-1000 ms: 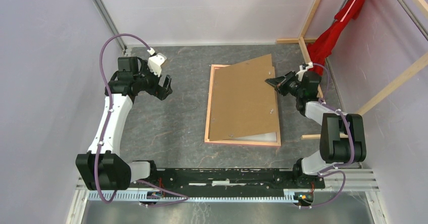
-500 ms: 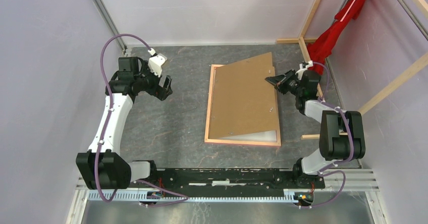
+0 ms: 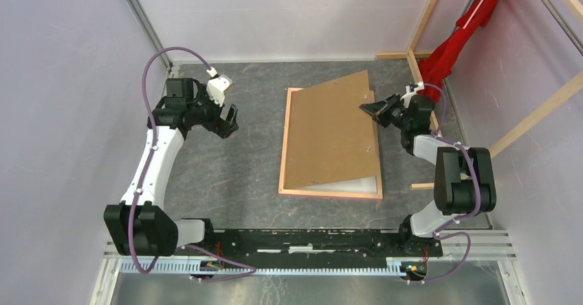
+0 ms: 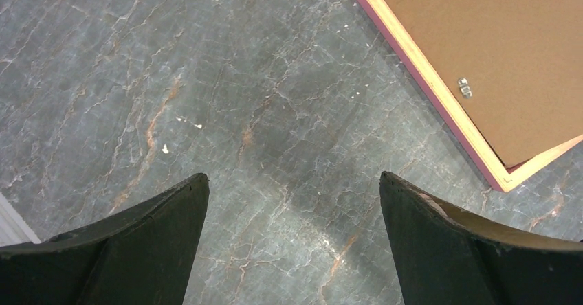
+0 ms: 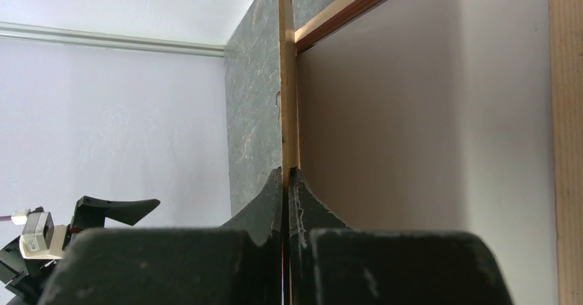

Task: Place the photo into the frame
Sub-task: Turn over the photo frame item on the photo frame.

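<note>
My right gripper [image 3: 370,108] pinches the right edge of the photo [image 3: 333,137], brown back up, tilted over the frame [image 3: 283,147] on the table [image 3: 234,174]. My left gripper [image 3: 229,121] hangs wide open, apart to the frame's left.

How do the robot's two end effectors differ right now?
The left end effector is open and holds nothing; the right end effector is shut on the edge of the photo. The left hangs over bare table beside the frame; the right holds the photo's right side tilted up above the frame. Both are dark and two-fingered.
</note>
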You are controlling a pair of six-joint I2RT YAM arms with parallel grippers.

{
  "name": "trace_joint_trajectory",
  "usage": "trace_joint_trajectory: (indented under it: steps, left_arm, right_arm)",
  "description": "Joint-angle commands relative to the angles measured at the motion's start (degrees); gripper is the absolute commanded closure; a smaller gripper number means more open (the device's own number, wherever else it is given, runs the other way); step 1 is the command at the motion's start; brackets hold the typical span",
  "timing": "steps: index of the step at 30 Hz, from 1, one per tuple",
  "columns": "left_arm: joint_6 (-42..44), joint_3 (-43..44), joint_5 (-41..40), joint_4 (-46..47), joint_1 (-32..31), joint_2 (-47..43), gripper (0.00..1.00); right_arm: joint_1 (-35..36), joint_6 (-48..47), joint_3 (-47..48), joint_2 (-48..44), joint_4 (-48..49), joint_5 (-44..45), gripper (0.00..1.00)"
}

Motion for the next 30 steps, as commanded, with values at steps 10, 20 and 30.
trace_joint_trajectory:
  steps: [10,20,30]
  left_arm:
    - [1.9,-1.3,0.3,0.1,-0.9,-0.6,0.00]
    - [2.7,-2.6,0.1,-0.3,-0.9,-1.5,0.00]
    - [3.7,-4.4,-0.4,-1.0,-0.9,-2.7,0.00]
  right_arm:
    - [5.3,0.4,-4.5,-2.0,8.9,5.4,1.00]
    - [14.5,-5.6,-2.1,0.8,6.4,9.0,1.00]
    - [21.1,-14.3,5.3,4.9,-6.1,11.7,0.66]
